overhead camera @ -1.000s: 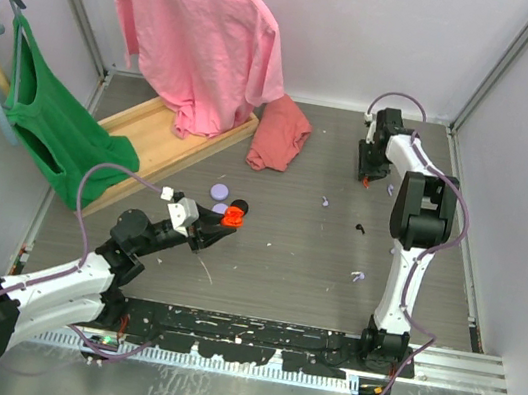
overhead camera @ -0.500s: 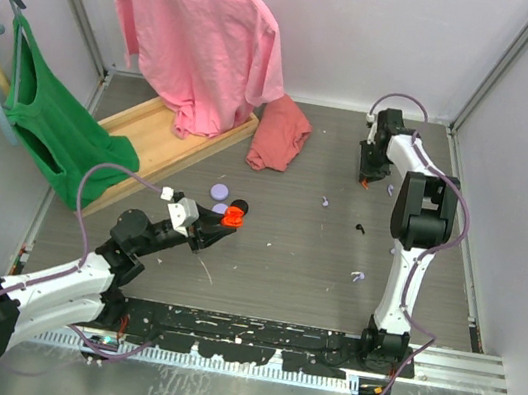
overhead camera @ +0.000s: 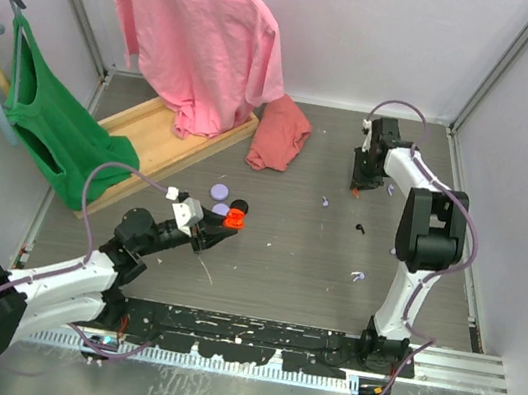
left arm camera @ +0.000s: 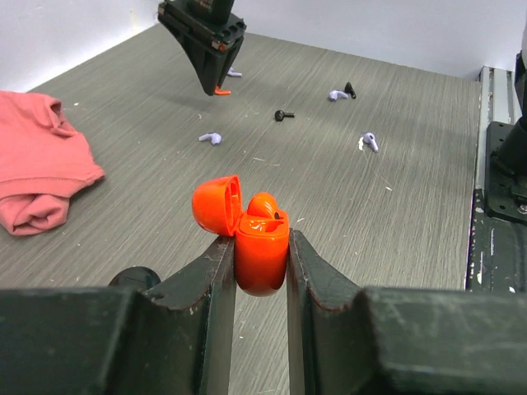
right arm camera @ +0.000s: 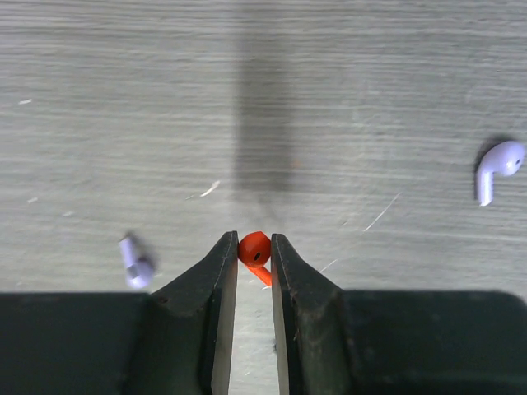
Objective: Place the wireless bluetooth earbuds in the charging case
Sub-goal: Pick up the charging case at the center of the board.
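My left gripper (overhead camera: pixel 230 222) is shut on the orange-red charging case (left arm camera: pixel 262 247), held upright with its lid (left arm camera: pixel 216 203) open. One orange-red earbud (left arm camera: pixel 262 204) sits inside it. My right gripper (overhead camera: pixel 356 185) is shut on a second orange-red earbud (right arm camera: pixel 254 248) just above the table at the far right; it also shows in the left wrist view (left arm camera: pixel 218 90). Loose lavender earbuds (right arm camera: pixel 496 167) (right arm camera: pixel 136 265) (left arm camera: pixel 212 137) (left arm camera: pixel 369 141) and black earbuds (left arm camera: pixel 284 114) (left arm camera: pixel 350 89) lie scattered on the grey table.
Two lavender pucks (overhead camera: pixel 218 191) and a black one (left arm camera: pixel 136 276) lie just beyond my left gripper. A red cloth heap (overhead camera: pixel 280 134) lies at the back. A wooden rack (overhead camera: pixel 166 146) with a pink shirt (overhead camera: pixel 199 40) and a green garment (overhead camera: pixel 53 127) fills the back left.
My right gripper has shifted slightly left and toward the near side with the earbud in it. My left gripper has barely moved, still holding the case.
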`<action>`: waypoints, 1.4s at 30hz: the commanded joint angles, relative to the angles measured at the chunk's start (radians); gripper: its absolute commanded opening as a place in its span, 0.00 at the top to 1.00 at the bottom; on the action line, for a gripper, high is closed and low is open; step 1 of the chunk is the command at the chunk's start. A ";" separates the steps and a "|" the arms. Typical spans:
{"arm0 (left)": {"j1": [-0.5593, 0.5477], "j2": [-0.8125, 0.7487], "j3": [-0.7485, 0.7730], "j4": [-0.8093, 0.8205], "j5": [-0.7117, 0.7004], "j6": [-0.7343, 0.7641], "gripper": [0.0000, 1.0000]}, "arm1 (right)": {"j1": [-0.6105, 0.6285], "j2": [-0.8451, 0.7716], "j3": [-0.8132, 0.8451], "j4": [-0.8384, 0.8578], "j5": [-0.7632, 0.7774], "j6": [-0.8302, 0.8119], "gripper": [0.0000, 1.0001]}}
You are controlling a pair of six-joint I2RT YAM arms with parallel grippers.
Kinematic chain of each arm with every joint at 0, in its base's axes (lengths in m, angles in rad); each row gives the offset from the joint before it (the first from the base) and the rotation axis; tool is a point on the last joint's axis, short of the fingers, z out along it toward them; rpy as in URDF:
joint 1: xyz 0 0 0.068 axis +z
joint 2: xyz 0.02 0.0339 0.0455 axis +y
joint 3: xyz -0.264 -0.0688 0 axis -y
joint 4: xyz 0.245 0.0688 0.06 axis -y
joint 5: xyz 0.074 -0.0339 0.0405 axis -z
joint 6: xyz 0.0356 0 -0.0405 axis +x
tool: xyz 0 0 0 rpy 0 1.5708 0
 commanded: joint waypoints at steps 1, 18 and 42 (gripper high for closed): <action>-0.004 0.012 0.024 0.104 -0.013 0.034 1.00 | 0.062 -0.172 -0.060 0.119 -0.014 0.063 0.86; -0.004 0.052 0.064 0.162 -0.089 0.096 0.96 | 0.354 -0.634 -0.345 0.381 -0.016 0.201 0.87; -0.004 0.089 0.151 0.293 -0.026 0.080 0.94 | 0.604 -0.993 -0.624 0.879 -0.264 0.448 0.88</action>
